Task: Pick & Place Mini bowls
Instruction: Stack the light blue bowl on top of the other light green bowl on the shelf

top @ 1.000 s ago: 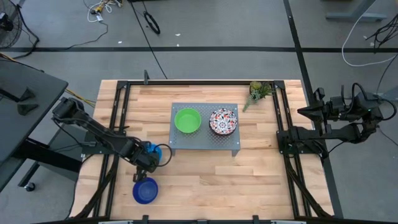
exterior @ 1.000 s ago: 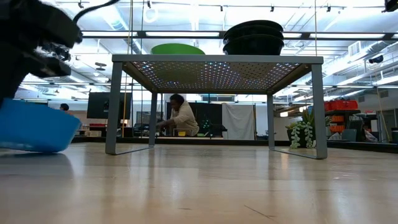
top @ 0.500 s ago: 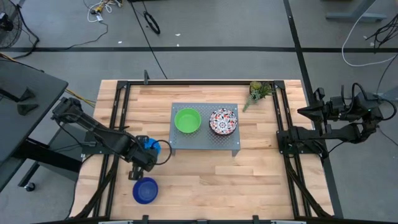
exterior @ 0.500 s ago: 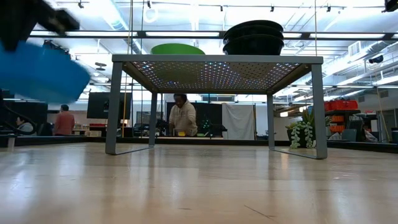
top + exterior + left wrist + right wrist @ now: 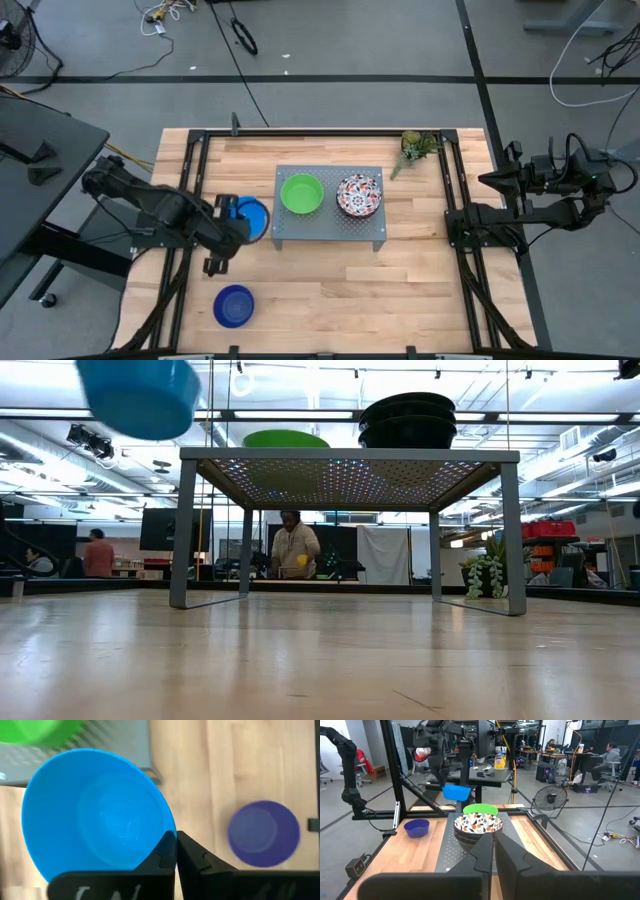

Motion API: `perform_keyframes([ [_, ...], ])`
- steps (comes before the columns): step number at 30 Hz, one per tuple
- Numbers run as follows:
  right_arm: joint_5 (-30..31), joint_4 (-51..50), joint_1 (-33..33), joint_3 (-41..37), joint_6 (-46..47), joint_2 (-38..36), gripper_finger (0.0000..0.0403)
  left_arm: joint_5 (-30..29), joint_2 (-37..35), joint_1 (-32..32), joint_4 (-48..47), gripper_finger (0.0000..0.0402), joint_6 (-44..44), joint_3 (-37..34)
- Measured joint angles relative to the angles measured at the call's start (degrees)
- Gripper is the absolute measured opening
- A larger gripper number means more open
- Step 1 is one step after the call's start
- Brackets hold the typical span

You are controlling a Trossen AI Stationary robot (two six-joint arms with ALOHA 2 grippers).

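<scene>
My left gripper [image 5: 234, 214] is shut on the light blue bowl [image 5: 252, 218] and holds it in the air just left of the grey perforated stand [image 5: 330, 232]. In the low view the light blue bowl [image 5: 140, 395] hangs higher than the stand's top. The green bowl [image 5: 302, 194] and a stack of floral bowls [image 5: 360, 195] sit on the stand. The dark blue bowl [image 5: 233, 306] rests on its base on the table near the near edge. My right gripper [image 5: 494, 851] is shut and waits at the table's right edge. My left gripper has the light blue bowl by its rim [image 5: 170, 834], on the side toward the table's near edge. The wall is pinched between one finger [image 5: 161, 856] inside the bowl and the other outside. The bowl is lifted clear of the table, mouth up and slightly tilted.
A small potted plant [image 5: 415, 147] stands near the table's far right corner, beside the stand. Bare wood lies in front of the stand and to its right. People [image 5: 291, 550] move in the room beyond the table.
My left gripper has risen and moved toward the far edge and the stand, carrying the light blue bowl. The bowl was low beside the dark blue bowl, down at table level; now it is clear of the table and above the stand's top.
</scene>
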Motion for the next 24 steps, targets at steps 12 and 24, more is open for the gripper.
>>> perform_keyframes([
  [12, 0.0, 0.0, 0.0, 0.0, 0.0, 0.0, 0.0023, -5.1, 0.0, 9.1, 0.3, 0.0002, 15.7, 5.0],
  [24, 0.0, 0.0, 0.0, 0.0, 0.0, 0.0, 0.0023, -3.0, 0.2, 17.2, 7.3, 0.0002, 34.5, 5.0],
])
